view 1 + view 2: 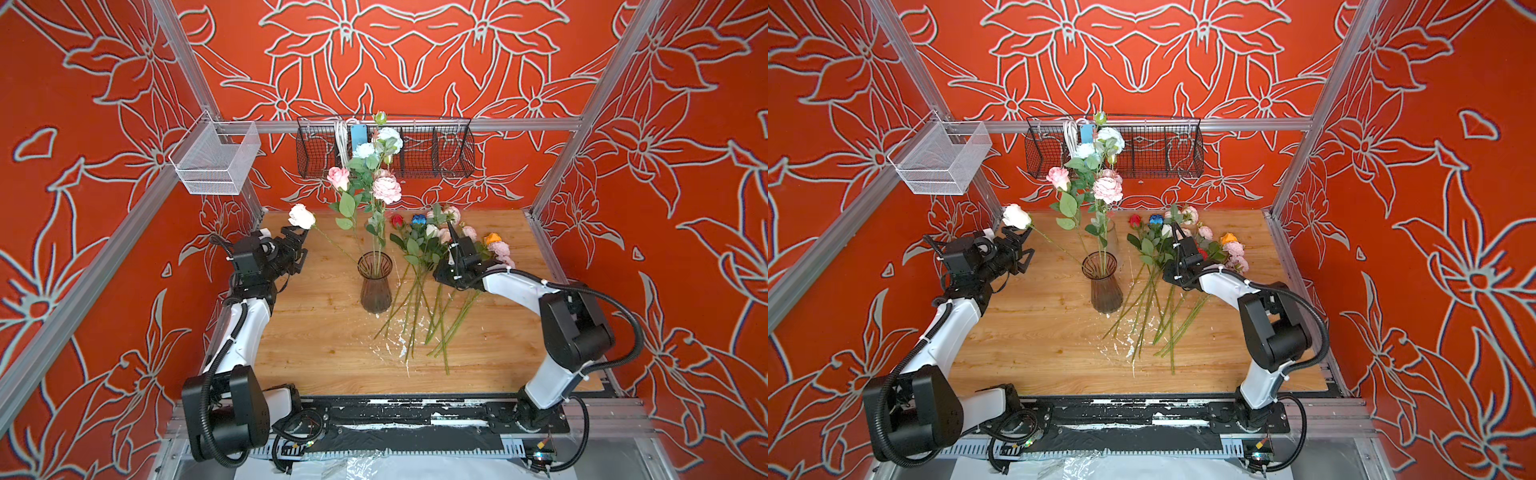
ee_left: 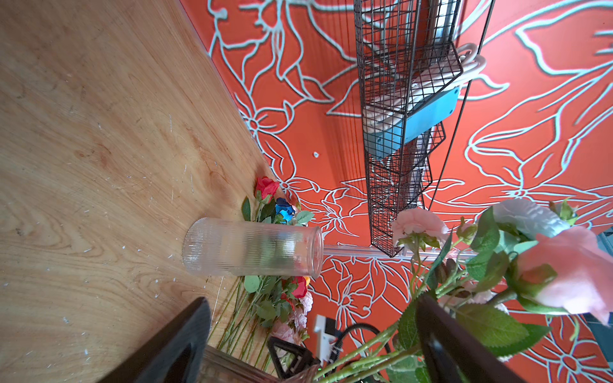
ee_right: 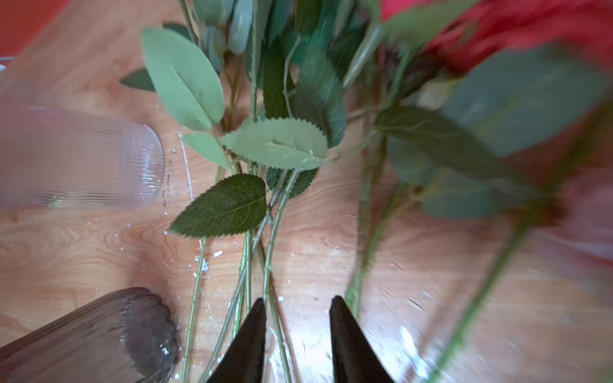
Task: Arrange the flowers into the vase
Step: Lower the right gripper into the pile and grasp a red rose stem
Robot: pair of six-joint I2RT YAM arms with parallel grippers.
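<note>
A dark ribbed glass vase (image 1: pixel 376 282) (image 1: pixel 1101 282) stands mid-table and holds several flowers: a pink rose (image 1: pixel 338 178), a pink peony (image 1: pixel 386 189), pale heads above them, and a white rose (image 1: pixel 302 216) that leans left. More flowers (image 1: pixel 419 249) lie in a pile to the right of the vase, with red, blue, orange and pink heads. My left gripper (image 1: pixel 305 245) (image 2: pixel 306 345) hangs open left of the vase, just under the white rose. My right gripper (image 1: pixel 453 237) (image 3: pixel 298 300) stands open low over the pile, with one stem (image 3: pixel 270 265) running beside a fingertip.
A clear ribbed glass (image 2: pixel 252 247) stands just behind the vase. On the back wall hangs a black wire basket (image 1: pixel 436 153) with a blue power strip (image 1: pixel 358 135). A white mesh basket (image 1: pixel 216 160) is fixed to the left frame. White flecks mark the wooden table (image 1: pixel 324 332).
</note>
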